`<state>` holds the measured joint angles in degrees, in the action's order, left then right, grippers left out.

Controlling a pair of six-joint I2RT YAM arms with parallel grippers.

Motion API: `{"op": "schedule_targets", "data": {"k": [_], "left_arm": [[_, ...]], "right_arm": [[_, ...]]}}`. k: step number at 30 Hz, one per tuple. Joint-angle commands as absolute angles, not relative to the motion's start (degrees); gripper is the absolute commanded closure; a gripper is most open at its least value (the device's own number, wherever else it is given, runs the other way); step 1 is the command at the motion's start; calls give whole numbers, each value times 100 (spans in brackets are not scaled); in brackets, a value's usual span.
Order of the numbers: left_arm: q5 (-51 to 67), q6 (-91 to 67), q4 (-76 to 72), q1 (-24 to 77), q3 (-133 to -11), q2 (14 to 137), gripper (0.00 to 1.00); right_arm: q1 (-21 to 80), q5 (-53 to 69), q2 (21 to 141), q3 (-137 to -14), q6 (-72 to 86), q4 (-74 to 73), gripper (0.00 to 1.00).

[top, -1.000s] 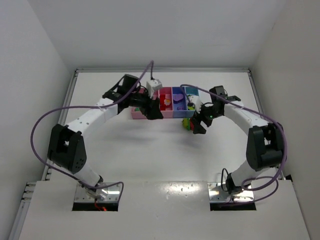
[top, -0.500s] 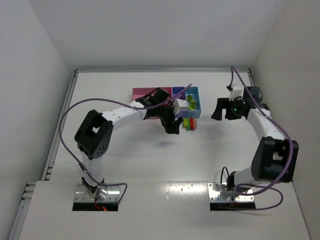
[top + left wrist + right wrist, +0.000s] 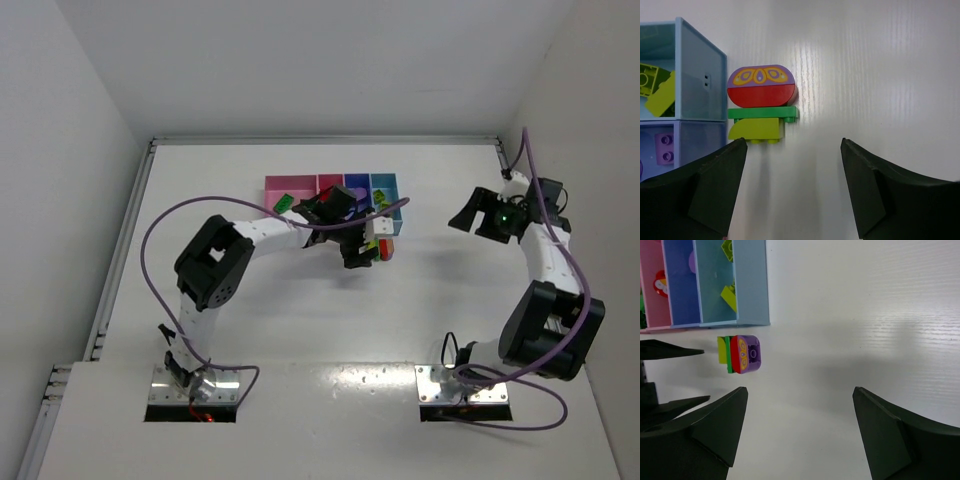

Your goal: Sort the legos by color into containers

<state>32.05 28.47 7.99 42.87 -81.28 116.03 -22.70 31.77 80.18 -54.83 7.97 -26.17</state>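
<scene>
Mixed stack on the table outside the bins, both grippers empty!

We see the lego stack (image 3: 761,107), purple cap, red, green plate and yellow-green brick, lying on its side on the table (image 3: 890,70) just beside the light blue end of the containers (image 3: 700,75), outside the wall. The left gripper (image 3: 793,145) hovers right by that end with the stack in front of its widely spread fingers, and nothing is pinched. The right gripper (image 3: 800,392) hangs well off to the side of the containers, its jaws also spread and empty. Inside the light blue bin we spot yellow-green blocks (image 3: 729,297), and a purple block (image 3: 664,147) sits in the blue-violet bin next door.
</scene>
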Motion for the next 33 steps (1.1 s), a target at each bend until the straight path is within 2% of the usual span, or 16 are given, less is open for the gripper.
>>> {"op": "schedule_targets", "data": {"k": [1, 18, 33], "left_arm": [[3366, 3401, 422, 4333, -8314, 11724, 18], [3182, 3463, 694, 4272, -9263, 12489, 18], [3234, 3515, 1256, 3991, -9510, 12700, 18]], "right_arm": [[-2399, 3550, 7866, -5660, 1010, -2479, 13], [-2663, 3990, 7919, -5660, 1063, -2426, 13], [-2769, 4096, 8253, -5765, 1116, -2479, 13]]}}
